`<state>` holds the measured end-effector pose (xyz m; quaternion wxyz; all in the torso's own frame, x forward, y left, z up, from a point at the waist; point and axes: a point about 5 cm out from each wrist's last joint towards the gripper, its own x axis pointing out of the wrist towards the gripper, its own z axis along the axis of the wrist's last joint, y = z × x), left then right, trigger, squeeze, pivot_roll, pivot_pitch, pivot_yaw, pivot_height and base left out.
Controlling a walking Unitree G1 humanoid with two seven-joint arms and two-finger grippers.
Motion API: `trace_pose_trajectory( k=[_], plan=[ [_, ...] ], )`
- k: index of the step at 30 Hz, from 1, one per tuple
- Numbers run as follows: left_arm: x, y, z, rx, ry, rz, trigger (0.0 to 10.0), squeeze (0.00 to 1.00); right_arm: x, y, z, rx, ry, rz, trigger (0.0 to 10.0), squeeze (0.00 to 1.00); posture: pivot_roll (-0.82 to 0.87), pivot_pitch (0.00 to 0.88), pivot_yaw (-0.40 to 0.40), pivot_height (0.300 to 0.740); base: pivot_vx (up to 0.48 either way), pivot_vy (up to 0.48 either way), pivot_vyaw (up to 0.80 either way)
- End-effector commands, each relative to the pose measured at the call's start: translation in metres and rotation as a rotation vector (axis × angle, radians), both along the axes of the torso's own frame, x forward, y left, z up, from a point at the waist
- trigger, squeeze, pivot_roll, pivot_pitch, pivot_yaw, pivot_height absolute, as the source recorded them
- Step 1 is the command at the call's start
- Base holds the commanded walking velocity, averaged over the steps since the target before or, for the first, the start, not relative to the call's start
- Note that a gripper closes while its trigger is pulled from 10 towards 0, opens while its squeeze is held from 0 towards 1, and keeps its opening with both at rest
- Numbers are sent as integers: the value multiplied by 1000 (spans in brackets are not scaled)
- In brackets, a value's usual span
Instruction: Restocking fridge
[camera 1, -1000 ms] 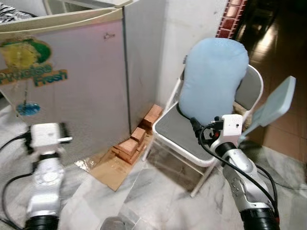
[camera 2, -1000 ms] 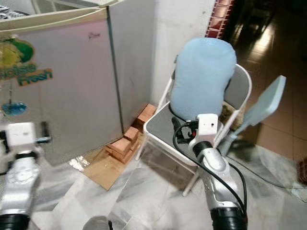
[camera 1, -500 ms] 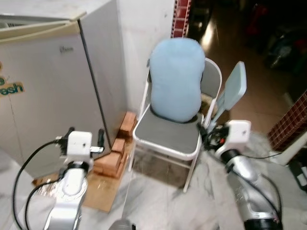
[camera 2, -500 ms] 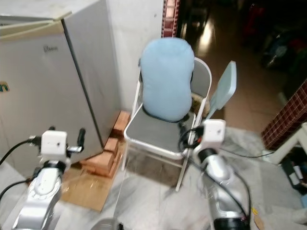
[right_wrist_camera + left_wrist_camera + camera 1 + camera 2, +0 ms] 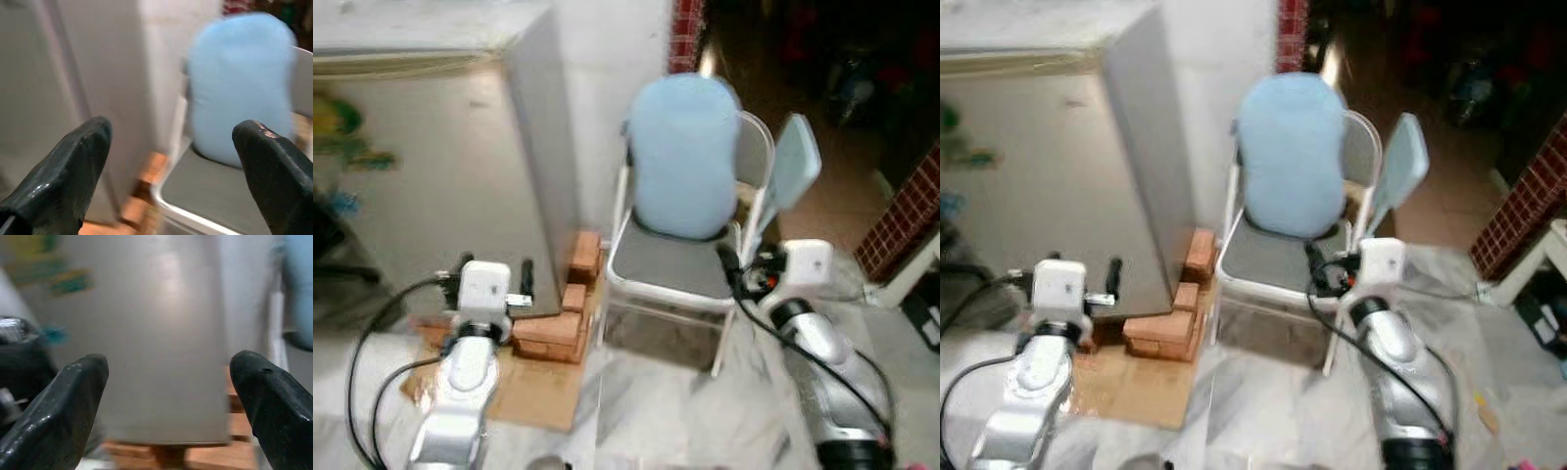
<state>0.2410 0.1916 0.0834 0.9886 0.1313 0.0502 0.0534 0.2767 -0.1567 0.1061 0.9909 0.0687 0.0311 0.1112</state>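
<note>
- Two claws are raised in front of the robot, both with fingers spread apart and holding nothing.
- Left claw (image 5: 161, 396) points at the grey fridge (image 5: 440, 186) — door shut, its right edge near a stack of bricks (image 5: 563, 313) on flattened cardboard (image 5: 533, 397).
- Open marble floor (image 5: 666, 411) lies between the two arms.
- Folding chair (image 5: 671, 269) with a pale blue cushion (image 5: 683, 152) stands just right of the bricks, against the white wall.
- Right claw (image 5: 171, 176) hovers at the chair seat's right front corner.
</note>
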Motion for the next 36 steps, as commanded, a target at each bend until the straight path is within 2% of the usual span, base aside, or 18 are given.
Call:
trace_pose_trajectory(
  k=[1, 6, 12, 18, 26, 32, 36],
  plan=[
    [3, -8, 3, -18, -6, -35, 10000, 0, 0, -13, 1, -12, 2, -39, 10000, 0, 31, 0, 12, 740, 0, 480, 0],
    [4, -11, 2, -25, -1, -48, 10000, 0, 2, -13, 0, -11, 9, -39, 10000, 0, 28, 0, 10, 740, 0, 480, 0],
    [4, -12, 2, -31, 3, -51, 10000, 0, 4, -12, -1, -11, 14, -37, 10000, 0, 29, 0, 10, 740, 0, 480, -464],
    [4, -14, 1, -49, 11, -67, 10000, 0, 5, -11, -1, -12, 17, -30, 10000, 0, 31, 0, 8, 740, 0, 480, -800],
    [2, -23, -3, -129, 50, -160, 10000, 0, 7, -10, 0, -17, 13, -27, 10000, 0, 32, 0, 7, 740, 0, 480, -800],
    [6, -24, -4, -160, 60, -162, 10000, 0, 7, -10, -3, -16, 21, -32, 10000, 0, 38, 0, -3, 740, 0, 480, -800],
    [12, -32, 4, -171, 51, -207, 10000, 0, 7, -6, 1, -15, 15, -11, 10000, 0, 51, 0, -19, 740, 0, 480, -800]
  ],
)
